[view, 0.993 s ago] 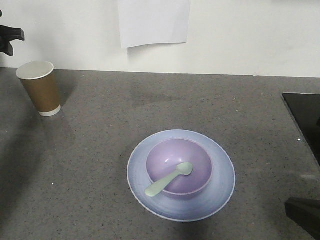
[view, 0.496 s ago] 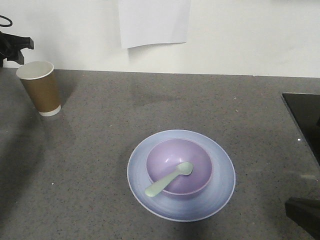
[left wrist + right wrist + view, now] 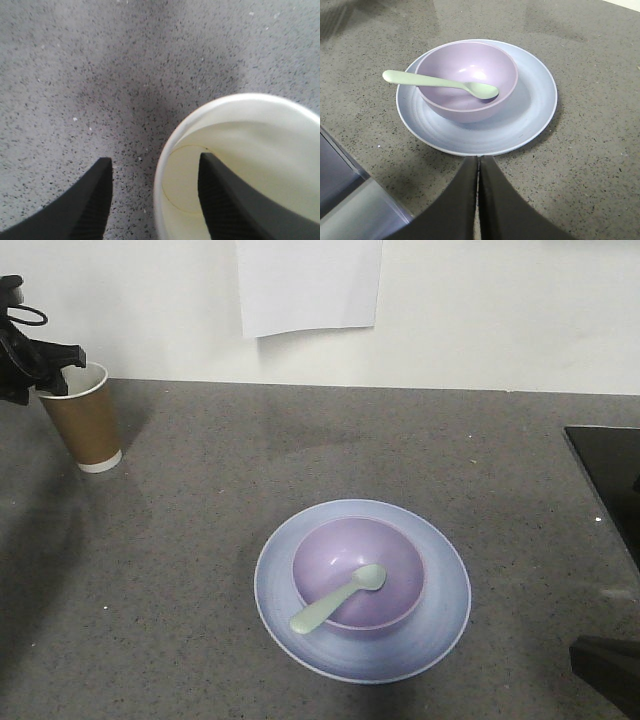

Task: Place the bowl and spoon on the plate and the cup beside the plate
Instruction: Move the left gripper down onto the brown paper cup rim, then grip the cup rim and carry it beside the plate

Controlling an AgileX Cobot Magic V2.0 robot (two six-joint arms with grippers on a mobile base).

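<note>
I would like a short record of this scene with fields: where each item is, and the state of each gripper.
bowl: on the plate, centred
spoon: head inside bowl, handle over the bowl's rim
cup: upright, far from plate, at the counter's far left
left gripper: open, one finger inside cup, one outside
right gripper: shut, empty, near plate

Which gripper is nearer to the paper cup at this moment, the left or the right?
The left. The left gripper is open at the cup, one finger inside its rim and one outside. The right gripper is shut, far away beside the plate.
</note>
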